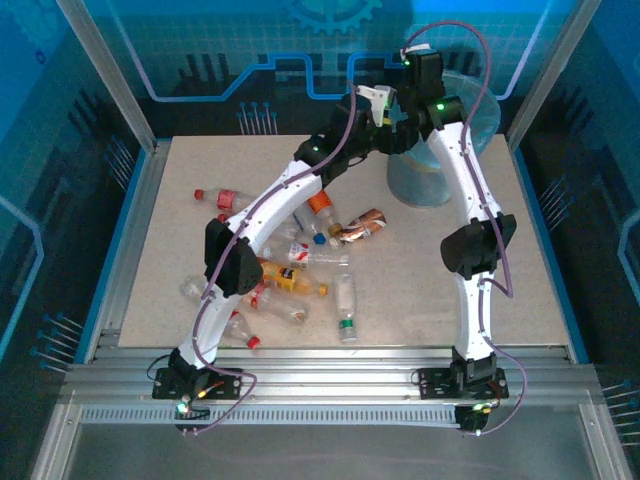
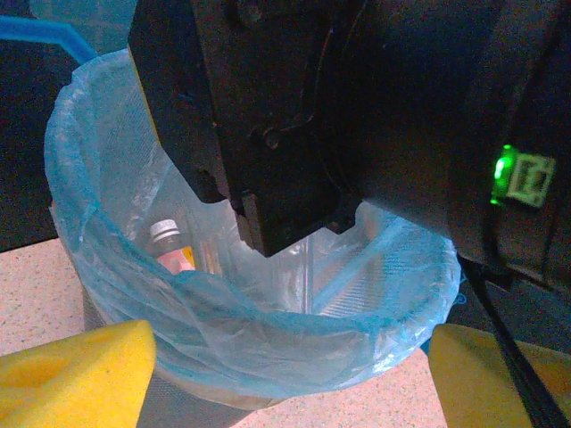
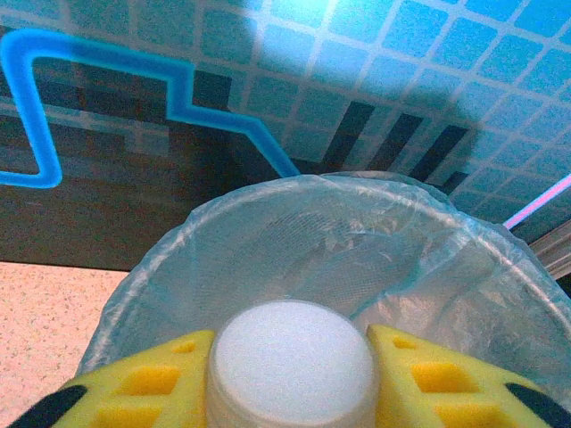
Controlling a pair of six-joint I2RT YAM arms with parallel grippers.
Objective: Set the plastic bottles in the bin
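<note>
My right gripper point(image 3: 291, 346) is opening around a bottle with a white cap point(image 3: 293, 366), its yellow pads point(image 3: 143, 388) on either side of the cap, held over the bin point(image 3: 268, 241) with its pale blue bag. My left gripper point(image 2: 284, 382) is open and holds nothing, its yellow pads point(image 2: 71, 374) spread wide just in front of the bin's near rim point(image 2: 268, 343). A bottle with a pale cap point(image 2: 166, 237) stands inside the bin. Several plastic bottles point(image 1: 300, 262) lie scattered on the table's left half. The grey bin point(image 1: 440, 175) stands at the back right.
The right arm's black body point(image 2: 312, 116) hangs just above the bin in front of the left wrist camera. Loose bottles include one with a red cap point(image 1: 225, 197) and a brown-labelled one point(image 1: 360, 228). Blue walls close the table's back and sides.
</note>
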